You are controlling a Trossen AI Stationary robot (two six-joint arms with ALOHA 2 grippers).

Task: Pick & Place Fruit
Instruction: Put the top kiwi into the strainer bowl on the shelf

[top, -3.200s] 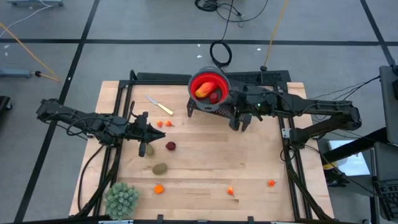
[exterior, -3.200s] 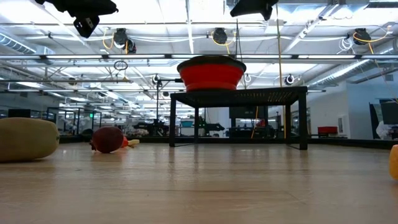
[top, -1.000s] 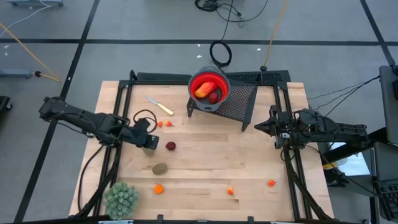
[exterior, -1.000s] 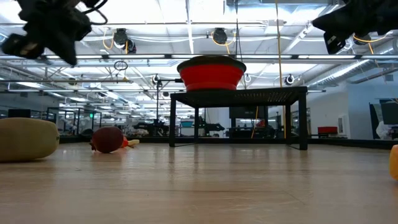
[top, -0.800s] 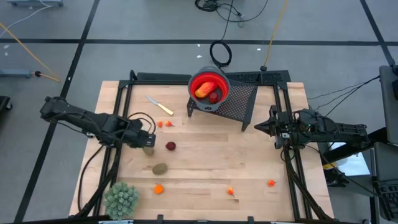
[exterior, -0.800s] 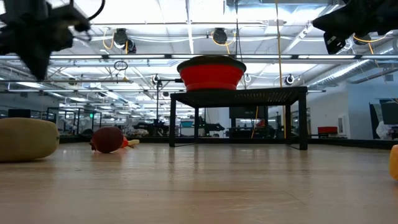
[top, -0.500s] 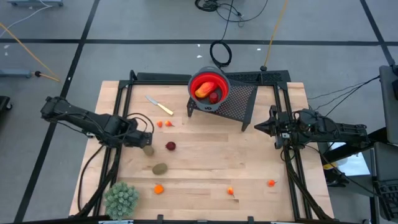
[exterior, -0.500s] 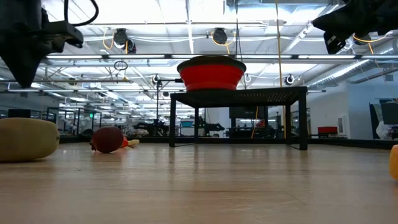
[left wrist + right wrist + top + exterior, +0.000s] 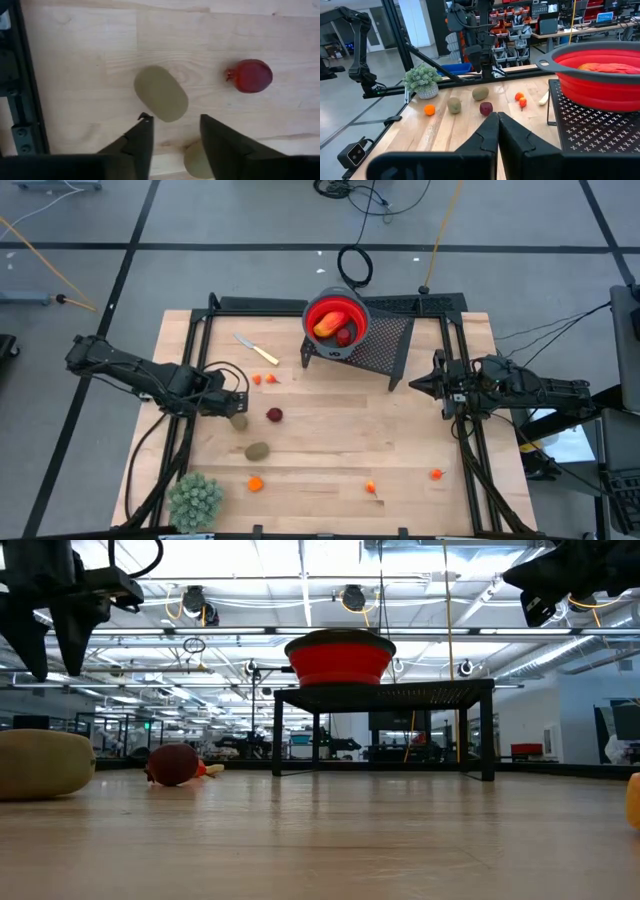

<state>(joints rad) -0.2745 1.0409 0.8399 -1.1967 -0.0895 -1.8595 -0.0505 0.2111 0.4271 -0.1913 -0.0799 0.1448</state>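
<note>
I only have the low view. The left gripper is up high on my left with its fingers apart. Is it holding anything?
Observer: No. The left gripper is empty. A kiwi lies untouched on the table beneath it.
Operator: Is there anything in the red bowl?
Observer: Yes. The red bowl holds a long red-orange fruit and a dark red one.
Operator: And the right arm?
Observer: The right gripper is shut on nothing, near the table's right edge beside the rack.
</note>
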